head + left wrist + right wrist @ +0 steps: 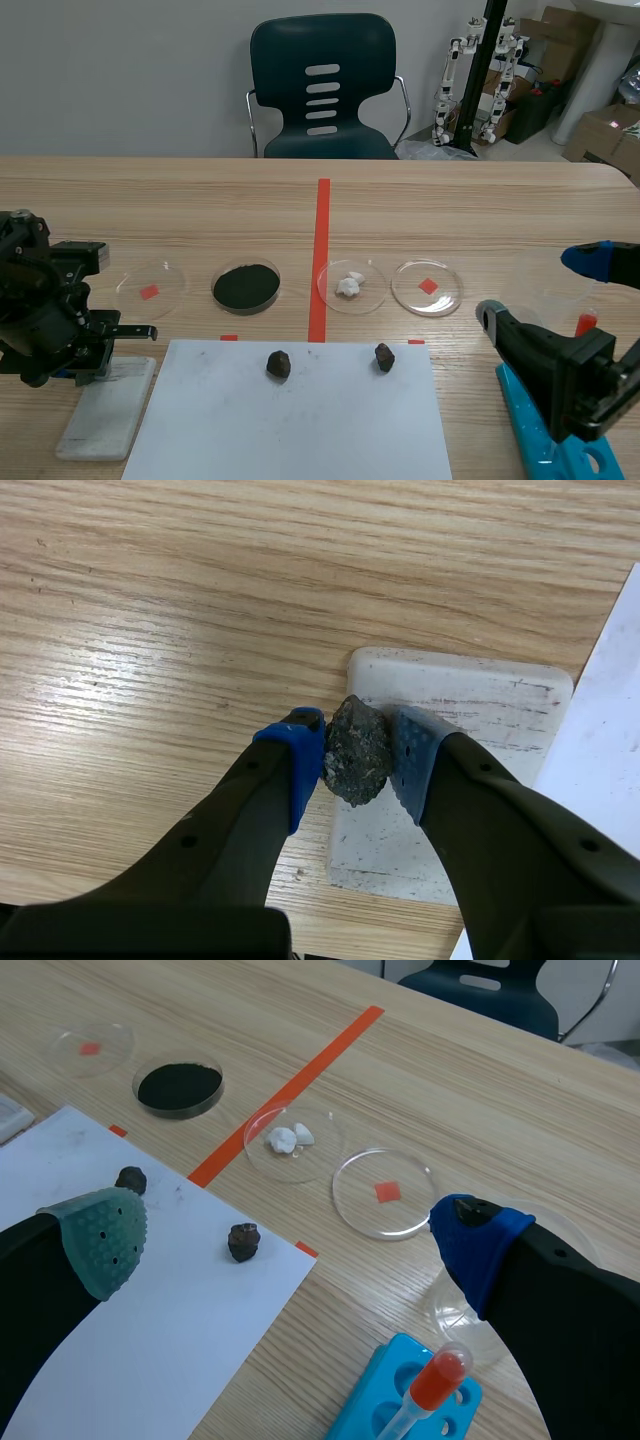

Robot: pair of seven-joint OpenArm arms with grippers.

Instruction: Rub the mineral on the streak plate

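Pinching the mineral point(355, 758) between its pads point(300, 765) over the streak plate point(480, 705), left pincer point(358, 748)

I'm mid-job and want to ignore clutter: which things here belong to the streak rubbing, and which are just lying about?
In the job: rock pinched in the left gripper; white plate under it.

Lying about: two spare rocks on the paper sheet; black powder dish; white lumps dish; two empty dishes; blue rack; chair.
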